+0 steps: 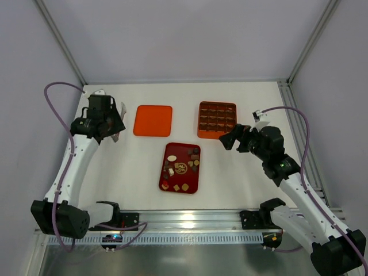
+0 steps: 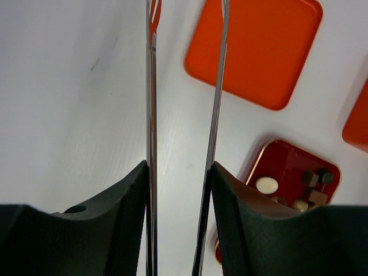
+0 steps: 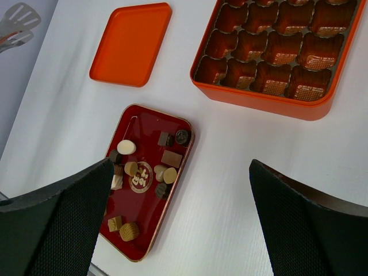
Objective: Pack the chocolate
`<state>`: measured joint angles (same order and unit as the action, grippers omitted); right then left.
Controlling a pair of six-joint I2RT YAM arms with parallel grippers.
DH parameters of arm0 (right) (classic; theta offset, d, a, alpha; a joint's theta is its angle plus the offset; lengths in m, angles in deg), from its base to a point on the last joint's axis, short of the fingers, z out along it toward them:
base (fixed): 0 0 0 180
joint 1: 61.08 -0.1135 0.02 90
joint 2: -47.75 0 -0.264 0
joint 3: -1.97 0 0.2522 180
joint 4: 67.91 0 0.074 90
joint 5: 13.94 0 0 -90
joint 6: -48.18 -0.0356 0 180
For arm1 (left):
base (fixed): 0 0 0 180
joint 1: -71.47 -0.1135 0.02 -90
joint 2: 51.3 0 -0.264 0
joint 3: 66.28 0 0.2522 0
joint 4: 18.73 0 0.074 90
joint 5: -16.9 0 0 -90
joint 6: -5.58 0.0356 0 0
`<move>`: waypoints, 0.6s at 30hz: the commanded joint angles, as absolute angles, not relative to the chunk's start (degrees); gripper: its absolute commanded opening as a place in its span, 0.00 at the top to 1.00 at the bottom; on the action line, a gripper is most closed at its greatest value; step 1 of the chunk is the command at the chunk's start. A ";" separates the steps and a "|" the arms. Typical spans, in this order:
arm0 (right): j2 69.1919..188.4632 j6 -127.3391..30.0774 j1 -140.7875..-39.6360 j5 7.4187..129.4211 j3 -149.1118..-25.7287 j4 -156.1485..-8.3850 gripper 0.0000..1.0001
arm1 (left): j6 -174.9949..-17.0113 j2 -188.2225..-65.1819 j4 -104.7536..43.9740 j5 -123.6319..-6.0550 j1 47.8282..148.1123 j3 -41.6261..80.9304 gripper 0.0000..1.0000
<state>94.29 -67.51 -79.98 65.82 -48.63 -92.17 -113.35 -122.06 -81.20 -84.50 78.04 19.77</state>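
– Nearest the arm bases, mid-table, lies the dark red tray [image 3: 146, 123], its long axis running near to far. All the chocolate [image 3: 126, 147] sits loose on it, with none in the box yet.
– Which arm is closer?
– The right gripper [image 1: 231, 140]. It hovers just to the far right of the tray, jaws spread wide with nothing between them. The chocolate lies to its near left.
– And the other?
– The left gripper [image 2: 179, 169] is well apart at the far left, clamped on a pair of thin metal tongs [image 2: 151, 103]. From there the chocolate lies to the right and nearer. The pieces are far smaller than either claw, so I judge the tongs are meant to do the picking.
– Does anything stand in the way?
– Nothing I can see on that line. The flat orange lid [image 1: 153, 120] lies just right of the left gripper and farther back than the tray, so it is beside the route, not on it.
– And the goal?
– The orange box of cells [image 3: 259, 102] is to the far right of the tray, and every cell I can see looks empty. The right gripper hangs by its near right corner and could crowd a delivery with the tongs.
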 commanded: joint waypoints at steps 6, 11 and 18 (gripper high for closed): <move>95.21 -67.39 -79.81 66.22 -49.93 -90.64 0.00 | -113.95 -111.86 -89.35 -83.57 91.22 17.36 0.57; 96.08 -67.39 -79.89 66.74 -50.19 -90.55 0.00 | -116.49 -109.40 -92.52 -82.68 99.58 15.95 0.59; 95.56 -67.57 -79.89 67.62 -50.02 -91.42 0.00 | -119.22 -107.28 -95.51 -82.77 111.27 14.72 0.59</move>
<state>96.13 -67.49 -79.98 66.32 -48.63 -92.44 -117.13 -109.01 -93.64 -82.99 108.25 14.81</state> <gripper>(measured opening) 0.996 0.421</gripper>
